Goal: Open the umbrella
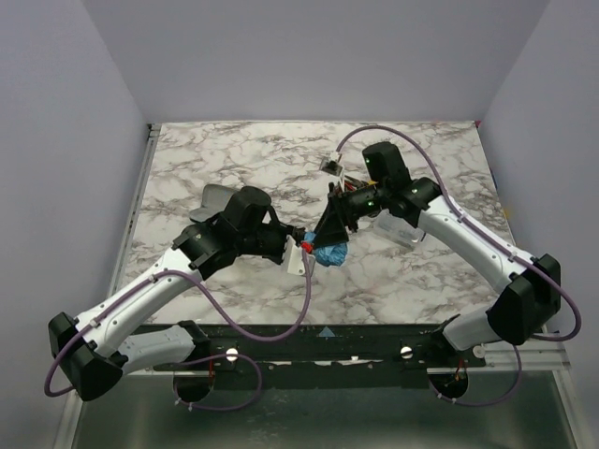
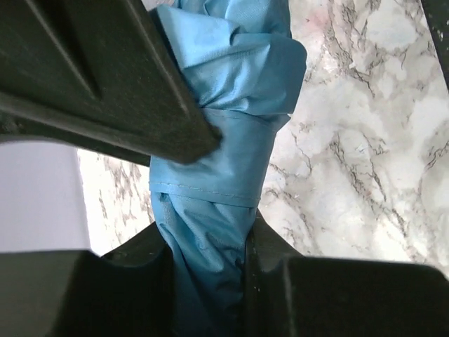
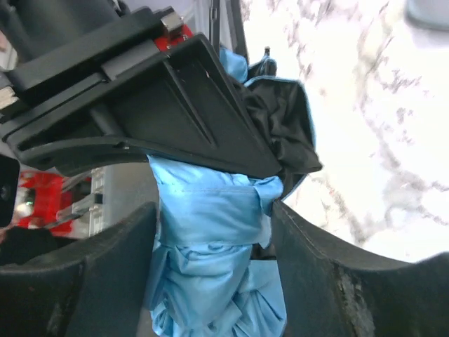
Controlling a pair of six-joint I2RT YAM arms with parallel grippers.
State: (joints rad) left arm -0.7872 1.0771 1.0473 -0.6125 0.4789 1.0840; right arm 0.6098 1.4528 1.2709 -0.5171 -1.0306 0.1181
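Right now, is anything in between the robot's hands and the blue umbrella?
No, nothing that shows. The left gripper squeezes the umbrella directly and the right gripper is opening around it, with its blue fabric bunched between their fingers.

The umbrella [image 1: 329, 253] is folded shut, sky-blue fabric bunched, black lining showing, held mid-table between both arms.

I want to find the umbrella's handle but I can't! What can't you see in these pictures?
Handle: no view shows it. In the top view the left gripper and right gripper crowd the umbrella; wrist views show only bunched fabric.
Grey thing: top view, half hidden behind the left arm.
Small items by the right arm: top view, too small to name.
Umbrella's upper end: left wrist view, cut off by the top edge.
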